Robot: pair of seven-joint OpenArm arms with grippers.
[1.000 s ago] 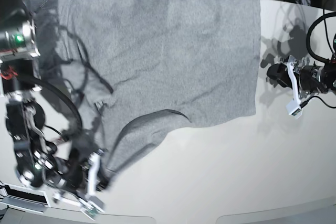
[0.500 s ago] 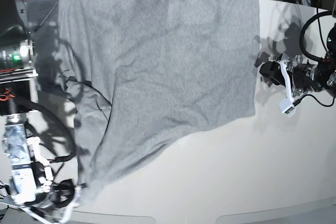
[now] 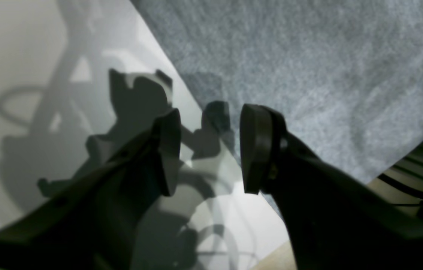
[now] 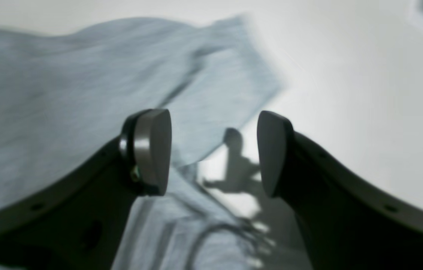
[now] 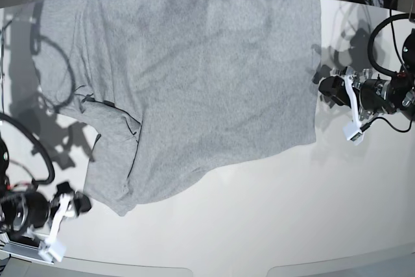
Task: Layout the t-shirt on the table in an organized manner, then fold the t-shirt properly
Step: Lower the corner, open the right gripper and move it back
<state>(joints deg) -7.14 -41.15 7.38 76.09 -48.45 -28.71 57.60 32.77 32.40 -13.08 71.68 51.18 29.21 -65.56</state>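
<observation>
The t-shirt (image 5: 201,76) is being seen spread plain side up across the table (image 5: 272,212), covering the area from 9 o'clock through 12 to about 2 o'clock in the base view. Its far edge is lying along the table's far rim, and its near edge is slanting down toward 7 o'clock, where a sleeve (image 5: 113,134) is being shown folded over the body. In the right wrist view the cloth is blurred.

The right gripper (image 5: 65,215) is being held at 8 o'clock, just beside the shirt's lowest corner, with its jaws apart and nothing between them. The left gripper (image 5: 337,105) is being held at 3 o'clock, close to the shirt's side edge, its fingers (image 3: 256,150) likewise spread and empty above the glossy surface.
</observation>
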